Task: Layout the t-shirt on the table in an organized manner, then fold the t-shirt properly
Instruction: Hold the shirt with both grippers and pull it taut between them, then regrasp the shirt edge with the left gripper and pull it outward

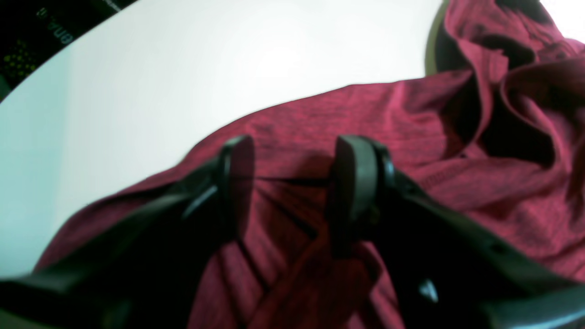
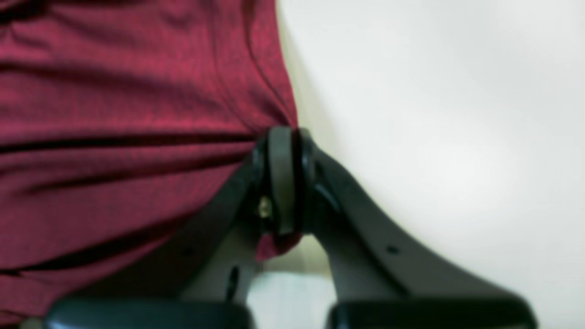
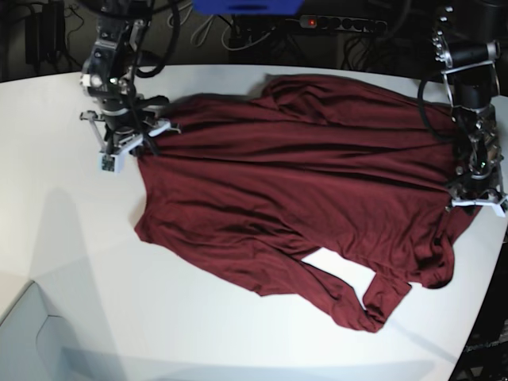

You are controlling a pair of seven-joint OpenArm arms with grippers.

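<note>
T-shirt spread but wrinkled, unfolded. Right gripper clamped on its 9 o'clock edge; left gripper half-open over cloth, hold unclear.

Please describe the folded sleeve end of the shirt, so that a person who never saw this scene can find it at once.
Start at the white table and find the maroon t-shirt spread across it. Follow the cloth to its near edge, where one sleeve end doubles back on itself. No other part reaches so close to the table's front.

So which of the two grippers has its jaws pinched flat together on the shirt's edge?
The right gripper, clamped on the t-shirt edge; the left gripper has a gap between its jaws.
</note>
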